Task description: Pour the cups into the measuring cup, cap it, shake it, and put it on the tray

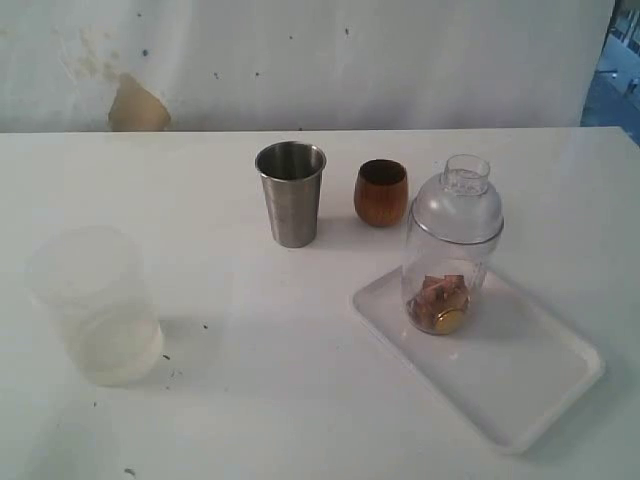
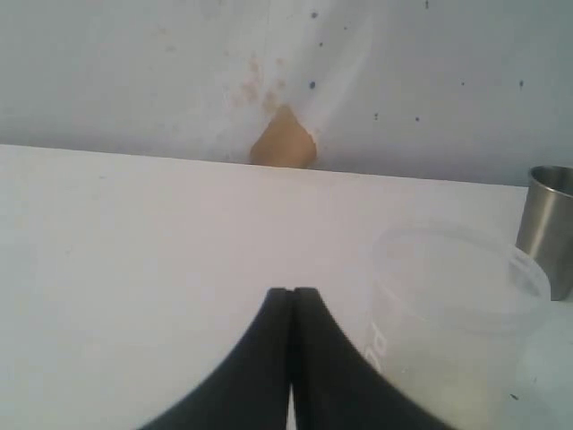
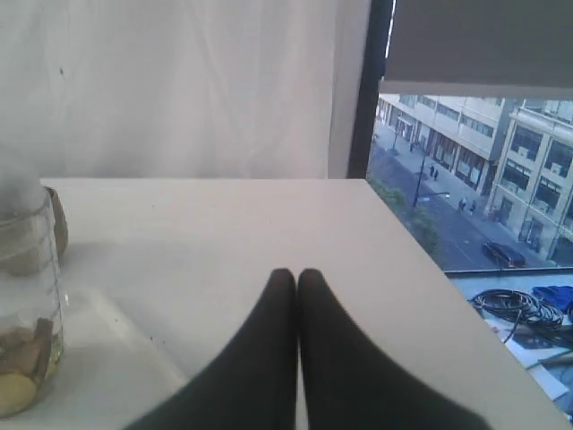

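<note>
Already the measuring cup (image 1: 448, 275) stands upright on the tray (image 1: 520, 390), at the end of it nearest the wooden cup (image 1: 381, 192), with its long axis vertical. The cap (image 1: 458, 205) sits on its mouth with the short neck pointing up. Brown pieces (image 1: 440, 300) lie in a small heap at its bottom. Just beyond the tray, the wooden cup and the steel tumbler (image 1: 291, 192) stand upright side by side, apart from each other; the tumbler's visible inside looks empty, while the wooden cup's inside cannot be seen. A frosted plastic cup (image 1: 95, 305) stands well away on the far left of the surface (image 1: 250, 400).

Neither arm shows in the exterior view. The right tool (image 3: 297, 278) is pressed fully closed on nothing, and its camera catches the measuring cup off to one side, clear of the tips. The left tool (image 2: 293, 296) is likewise closed and empty, just beside the frosted cup.

The measuring cup lies on the right arm's side, so that arm is the nearer one. Judged from how things lie, the task looks complete, and no further grasp seems called for.
</note>
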Controlling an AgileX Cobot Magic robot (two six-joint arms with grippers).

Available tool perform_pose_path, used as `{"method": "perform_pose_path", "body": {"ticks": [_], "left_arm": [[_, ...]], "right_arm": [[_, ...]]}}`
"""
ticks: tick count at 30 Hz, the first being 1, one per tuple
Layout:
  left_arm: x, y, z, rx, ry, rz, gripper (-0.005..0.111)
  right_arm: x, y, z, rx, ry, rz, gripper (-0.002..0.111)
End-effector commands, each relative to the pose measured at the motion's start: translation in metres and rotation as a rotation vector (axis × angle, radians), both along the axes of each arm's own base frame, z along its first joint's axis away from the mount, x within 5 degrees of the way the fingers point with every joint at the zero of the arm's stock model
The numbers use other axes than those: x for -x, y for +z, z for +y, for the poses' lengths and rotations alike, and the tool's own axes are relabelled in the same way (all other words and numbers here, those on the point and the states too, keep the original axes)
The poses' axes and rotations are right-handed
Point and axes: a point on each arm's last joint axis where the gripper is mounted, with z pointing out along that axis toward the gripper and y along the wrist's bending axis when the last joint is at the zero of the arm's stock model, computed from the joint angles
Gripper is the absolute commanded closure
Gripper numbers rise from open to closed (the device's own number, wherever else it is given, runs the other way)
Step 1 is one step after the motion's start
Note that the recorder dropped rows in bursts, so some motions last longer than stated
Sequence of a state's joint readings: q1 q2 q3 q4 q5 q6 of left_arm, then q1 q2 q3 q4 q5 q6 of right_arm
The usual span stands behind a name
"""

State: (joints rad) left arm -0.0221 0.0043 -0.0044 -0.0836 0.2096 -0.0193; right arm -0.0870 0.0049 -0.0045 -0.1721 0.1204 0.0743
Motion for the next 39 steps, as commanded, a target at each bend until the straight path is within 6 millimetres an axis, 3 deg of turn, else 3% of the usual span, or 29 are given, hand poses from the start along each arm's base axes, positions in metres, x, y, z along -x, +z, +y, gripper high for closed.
{"method": "perform_pose_path", "body": {"ticks": [1,11,39], "left_arm": [[0.000,-0.001,0.000,-0.001,0.000,-0.008,0.107],[0.000,-0.001,0.000,-0.001,0.000,-0.008,0.107],[0.000,-0.001,0.000,-0.001,0.000,-0.008,0.107]], "right_arm": [[0.001,-0.010,-0.001,0.019,-0.009,0.099,0.108],[0.003,-0.021,0.000,-0.013,-0.009,0.225,0.108],[0.003,-0.022,0.000,-0.036,-0.005,0.225,0.108]]}}
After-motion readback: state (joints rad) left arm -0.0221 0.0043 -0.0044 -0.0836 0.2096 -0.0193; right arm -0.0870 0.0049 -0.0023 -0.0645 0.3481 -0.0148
